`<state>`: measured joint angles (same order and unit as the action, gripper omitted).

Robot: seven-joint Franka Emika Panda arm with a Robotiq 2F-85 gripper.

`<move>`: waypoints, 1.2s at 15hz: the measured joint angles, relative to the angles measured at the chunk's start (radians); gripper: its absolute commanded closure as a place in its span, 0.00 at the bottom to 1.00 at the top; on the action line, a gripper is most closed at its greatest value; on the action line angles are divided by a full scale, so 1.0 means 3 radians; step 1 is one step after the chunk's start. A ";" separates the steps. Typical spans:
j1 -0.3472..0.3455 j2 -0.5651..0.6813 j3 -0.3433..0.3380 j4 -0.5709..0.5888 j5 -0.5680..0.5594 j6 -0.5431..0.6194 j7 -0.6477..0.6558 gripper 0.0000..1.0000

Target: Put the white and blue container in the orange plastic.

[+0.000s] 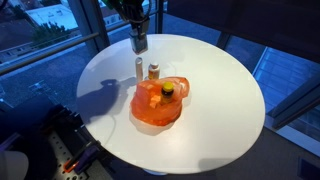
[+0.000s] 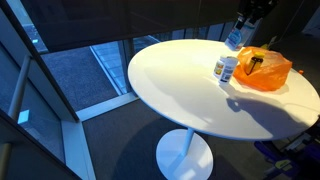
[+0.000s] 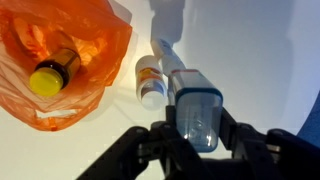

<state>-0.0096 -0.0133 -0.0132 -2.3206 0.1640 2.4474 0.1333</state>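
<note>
My gripper (image 1: pixel 139 42) is shut on the white and blue container (image 3: pixel 197 112) and holds it above the round white table (image 1: pixel 220 80), behind the orange plastic bag (image 1: pixel 160 104). The bag lies open on the table with a yellow-capped brown bottle (image 3: pixel 48 76) inside. In the wrist view the bag (image 3: pixel 100 40) is to the left of the held container. In an exterior view the gripper (image 2: pixel 240 28) hangs above and left of the bag (image 2: pixel 266 68), with the container (image 2: pixel 233 41) in its jaws.
A slim white bottle (image 1: pixel 139 68) and a white bottle with an orange label (image 1: pixel 154 71) stand beside the bag, under the gripper. They also show in the wrist view (image 3: pixel 150 80). The table edge is near; windows and a railing surround it.
</note>
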 measured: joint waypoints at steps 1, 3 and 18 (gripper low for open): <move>-0.0036 0.0002 -0.0034 0.0000 -0.0006 0.0000 0.0003 0.82; -0.0103 0.0012 -0.0100 -0.0001 -0.0024 -0.0001 0.0008 0.82; -0.0365 0.0163 -0.0384 -0.0198 -0.0050 -0.0067 0.0006 0.82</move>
<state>-0.1192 0.0355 -0.1284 -2.3800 0.1490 2.4274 0.1350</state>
